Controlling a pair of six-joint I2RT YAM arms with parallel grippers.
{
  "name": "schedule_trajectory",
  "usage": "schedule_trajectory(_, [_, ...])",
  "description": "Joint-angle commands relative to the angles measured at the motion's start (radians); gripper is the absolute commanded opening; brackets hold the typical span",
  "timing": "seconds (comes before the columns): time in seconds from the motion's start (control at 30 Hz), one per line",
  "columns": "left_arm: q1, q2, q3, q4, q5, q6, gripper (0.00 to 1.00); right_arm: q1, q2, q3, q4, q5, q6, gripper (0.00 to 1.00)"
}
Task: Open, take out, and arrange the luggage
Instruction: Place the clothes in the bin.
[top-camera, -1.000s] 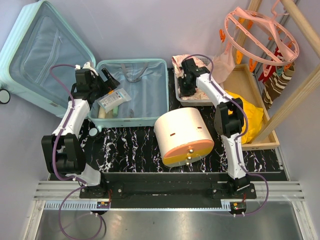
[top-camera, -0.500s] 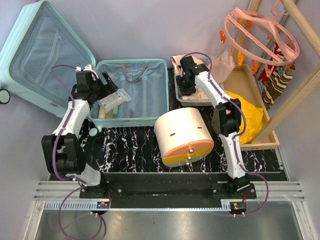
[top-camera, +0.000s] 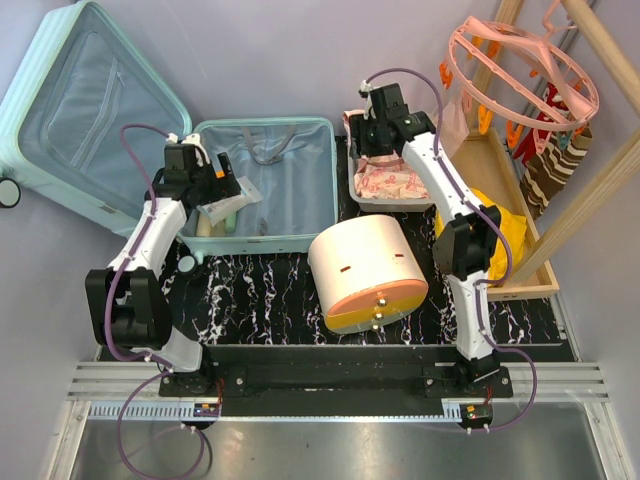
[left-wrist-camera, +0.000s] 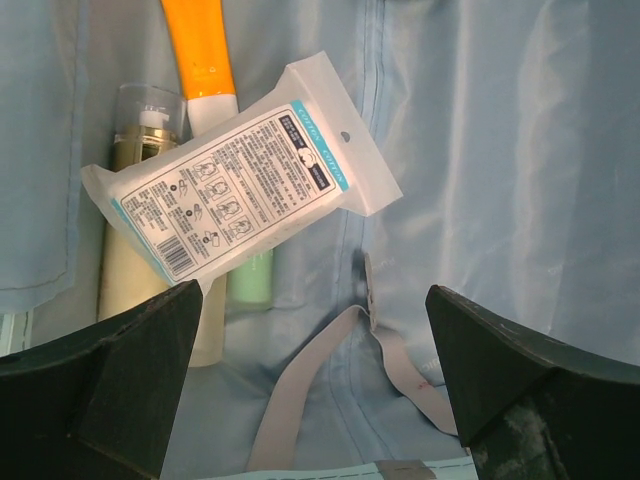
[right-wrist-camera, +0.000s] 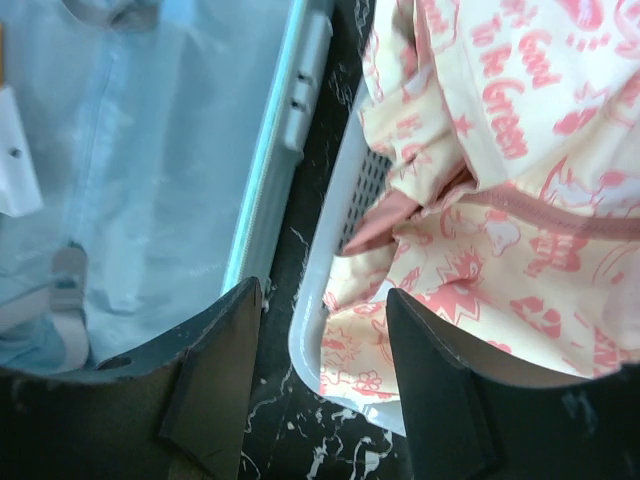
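Two arms are up over the far half of the table in the top view, and the luggage (top-camera: 298, 182) lies open at far left, its lid propped back against the wall and its tray flat on the black marbled table (top-camera: 260, 290). The left gripper (top-camera: 222, 176) hangs over the left end of that tray, above a few toiletries. The right gripper (top-camera: 372, 140) is over a white basket (top-camera: 362, 188) just right of the tray, stuffed with a pink-printed cloth (top-camera: 392, 178). A cream cylinder (top-camera: 362, 262) with an orange end sits nearer, between the arms. From the left wrist, the left gripper (left-wrist-camera: 312, 300) has its fingers (left-wrist-camera: 110, 370) spread wide with nothing in them, above the luggage (left-wrist-camera: 500, 150) lining, where a white packet (left-wrist-camera: 240, 190) lies across an orange tube (left-wrist-camera: 205, 50), a cream bottle (left-wrist-camera: 125, 260) and a pale green tube (left-wrist-camera: 250, 285), with a grey strap (left-wrist-camera: 300, 385) nearby. From the right wrist, the right gripper (right-wrist-camera: 322, 295) is parted too and holds nothing, sitting above the basket (right-wrist-camera: 318, 335) rim, cloth (right-wrist-camera: 480, 150) to the right and the luggage (right-wrist-camera: 268, 205) edge to the left.
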Motion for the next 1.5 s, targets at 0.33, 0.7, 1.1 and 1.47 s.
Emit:
schedule_trajectory(0.33, [-0.052, -0.068, 0.051, 0.029, 0.041, 0.002, 0.99, 0.007, -0.145, -0.058, 0.103, -0.031, 0.000, 0.72])
schedule_trajectory(0.7, [-0.081, -0.181, -0.037, -0.009, 0.066, -0.027, 0.99, -0.003, 0.203, 0.302, 0.211, 0.115, 0.049, 0.45])
schedule_trajectory(1.1, [-0.077, -0.257, -0.094, -0.043, 0.009, 0.003, 0.99, -0.065, 0.395, 0.348, 0.397, -0.092, 0.102, 0.44])
schedule_trajectory(1.47, [-0.073, -0.183, -0.035, -0.040, 0.016, 0.009, 0.99, -0.103, 0.401, 0.299, 0.380, 0.078, 0.159, 0.42])
